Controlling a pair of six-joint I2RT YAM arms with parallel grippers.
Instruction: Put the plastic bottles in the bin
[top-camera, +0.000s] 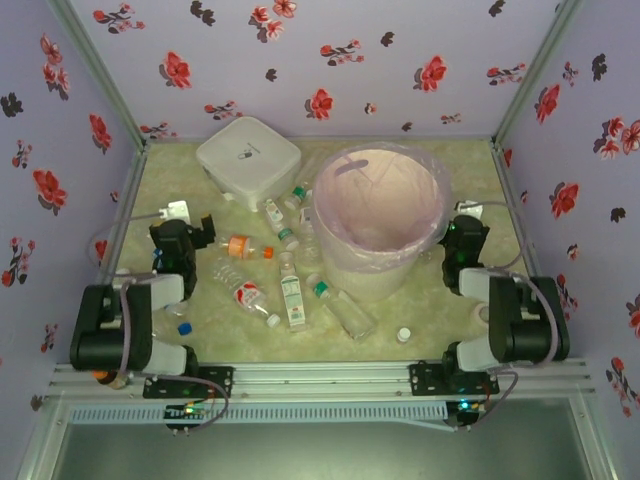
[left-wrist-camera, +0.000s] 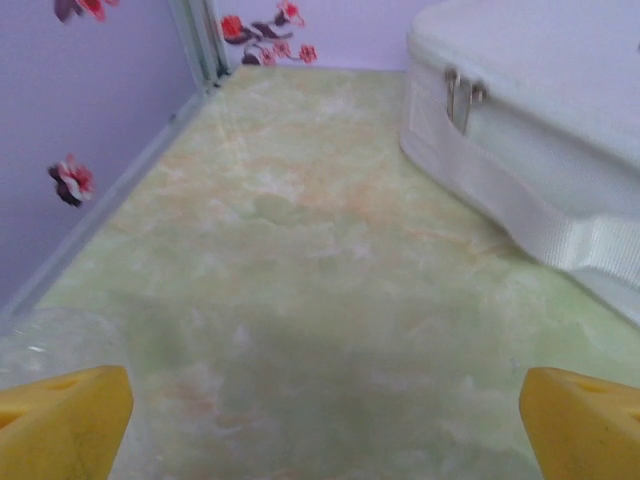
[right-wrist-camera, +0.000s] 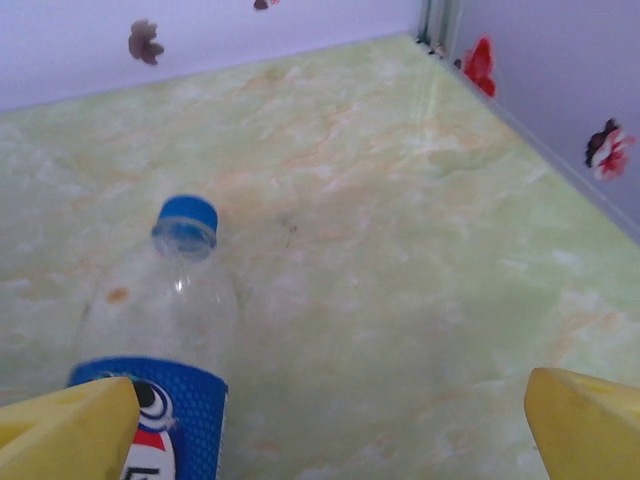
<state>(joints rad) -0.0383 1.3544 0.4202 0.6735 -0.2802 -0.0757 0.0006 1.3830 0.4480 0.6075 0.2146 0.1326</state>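
Several clear plastic bottles lie scattered on the table left of and in front of the bin: one with an orange cap, one with a white label, and one with a green cap. The bin is a large round translucent bucket lined with a pink bag. My left gripper is open over bare table, left of the bottles. My right gripper is open just right of the bin. A blue-capped, blue-labelled bottle lies by its left finger, outside the jaws.
A white rounded lidded box stands at the back left, close to the bin. A loose white cap lies near the front. Another blue-capped bottle rests by the left arm. Floral walls enclose three sides.
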